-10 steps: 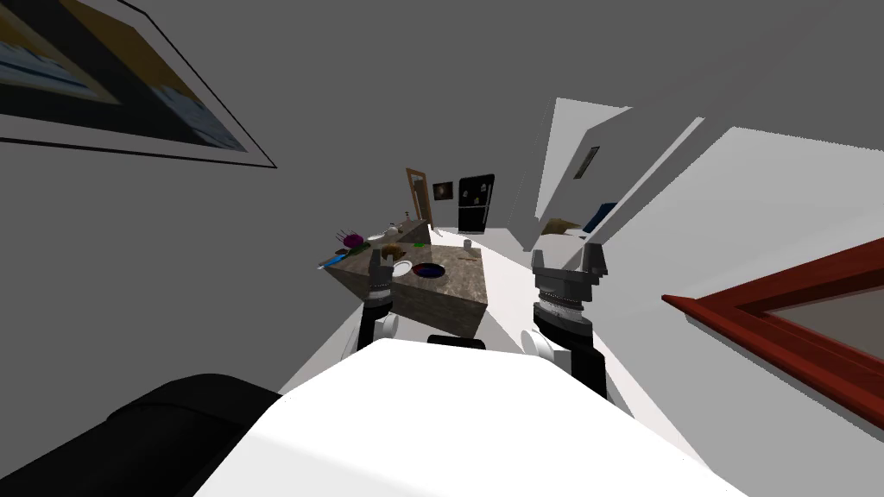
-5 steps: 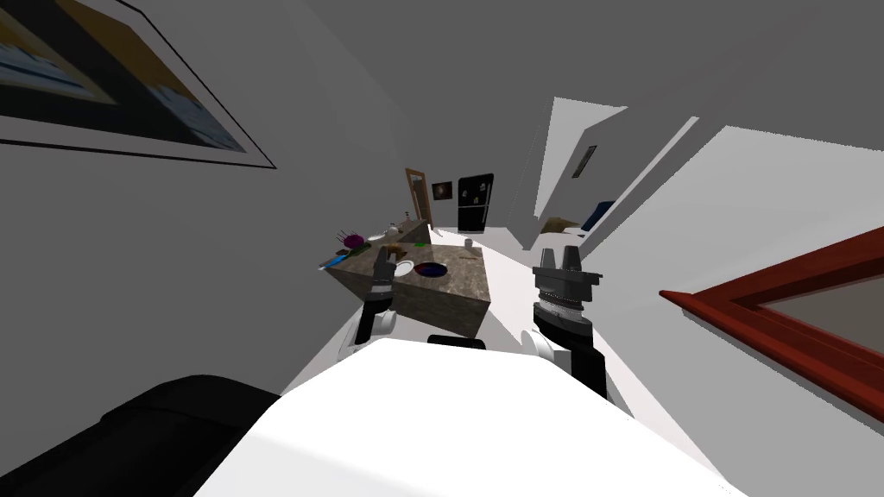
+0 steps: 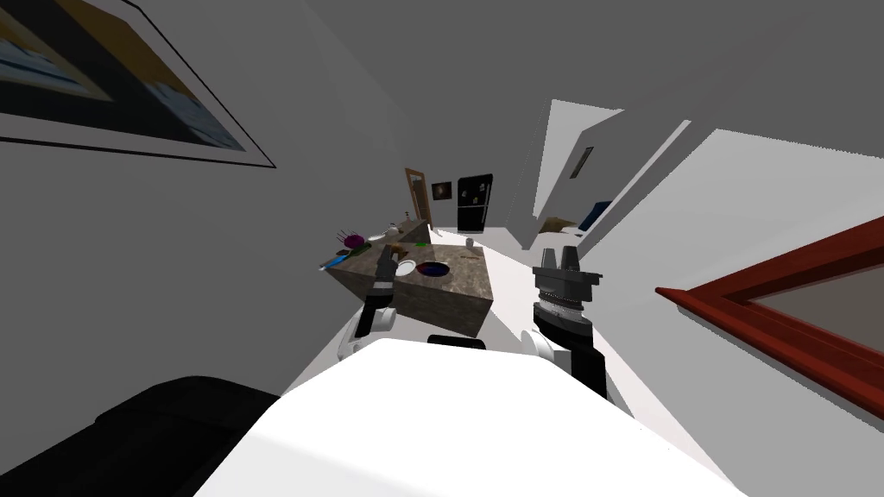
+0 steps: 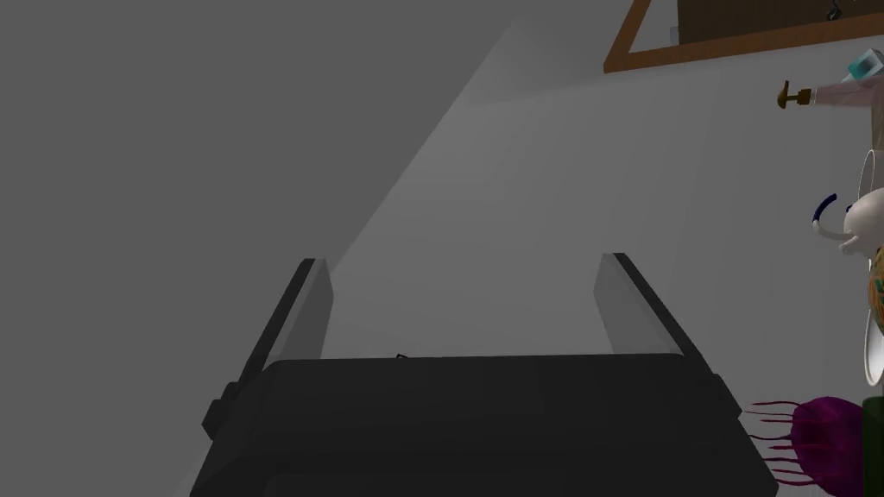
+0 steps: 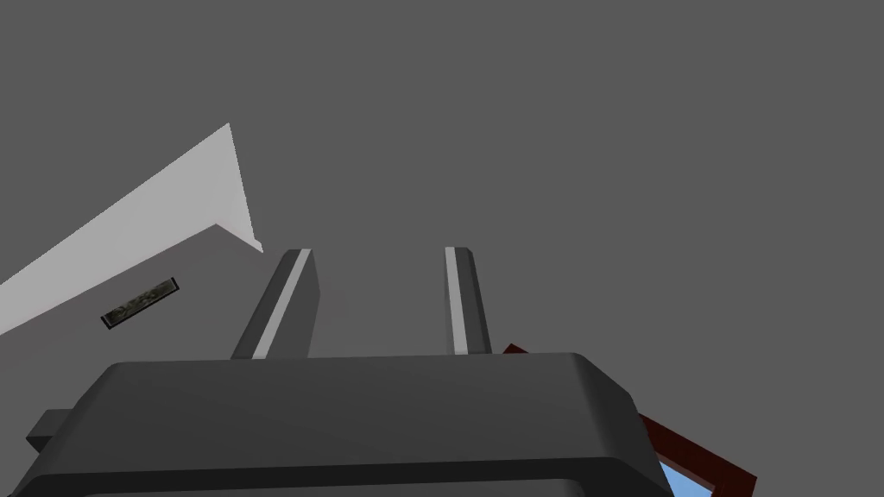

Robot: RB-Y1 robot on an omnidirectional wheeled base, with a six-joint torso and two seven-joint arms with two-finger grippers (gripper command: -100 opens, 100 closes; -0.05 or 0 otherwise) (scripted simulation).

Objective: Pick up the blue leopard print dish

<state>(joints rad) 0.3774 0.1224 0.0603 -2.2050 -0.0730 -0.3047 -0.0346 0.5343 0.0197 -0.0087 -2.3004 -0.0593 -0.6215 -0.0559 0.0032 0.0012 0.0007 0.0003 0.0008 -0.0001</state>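
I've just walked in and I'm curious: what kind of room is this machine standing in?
Probably a home's kitchen: a stone-look counter carries a dark blue dish and a white plate, and a framed picture hangs on the wall.

White plate (image 3: pixel 403 268) lies just left of dish (image 3: pixel 430 269); bare countertop (image 3: pixel 462 278) to its right
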